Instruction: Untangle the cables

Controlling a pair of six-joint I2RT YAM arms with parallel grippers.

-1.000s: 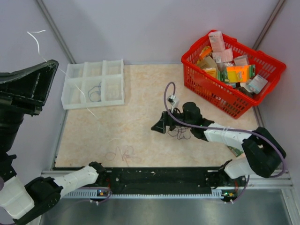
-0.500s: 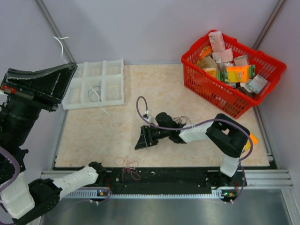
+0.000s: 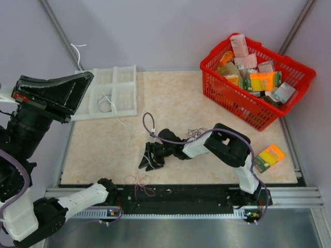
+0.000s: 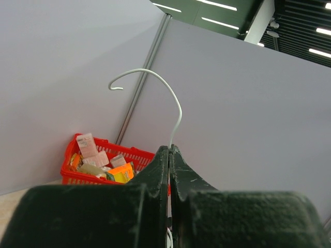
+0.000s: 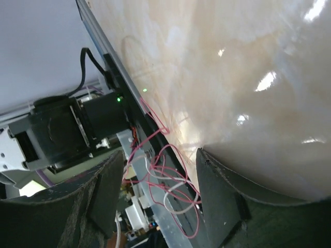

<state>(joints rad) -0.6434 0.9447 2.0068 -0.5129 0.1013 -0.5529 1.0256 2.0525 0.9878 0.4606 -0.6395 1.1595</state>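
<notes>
My left gripper [image 3: 89, 77] is raised high at the left and shut on a thin white cable [image 3: 78, 49]. Its free end curls above the fingertips in the left wrist view [image 4: 176, 106], and the rest trails down over the tray [image 3: 115, 114]. My right gripper [image 3: 149, 161] is open, low over the table near the front edge. A tangle of red and white cables [image 5: 173, 181] lies between its fingers [image 5: 222, 194] at the table's edge, also in the top view [image 3: 140, 183]. A small dark knot [image 3: 195, 134] lies behind the right arm.
A white compartment tray [image 3: 126, 72] stands at the back left with a dark wire loop [image 3: 105, 101] in one cell. A red basket [image 3: 243, 106] of packets is at the back right. An orange and green box [image 3: 269, 157] lies at the right.
My right gripper has swept left and toward the front edge, and the red cables now lie at that edge. My left gripper has shifted right with the white cable.
</notes>
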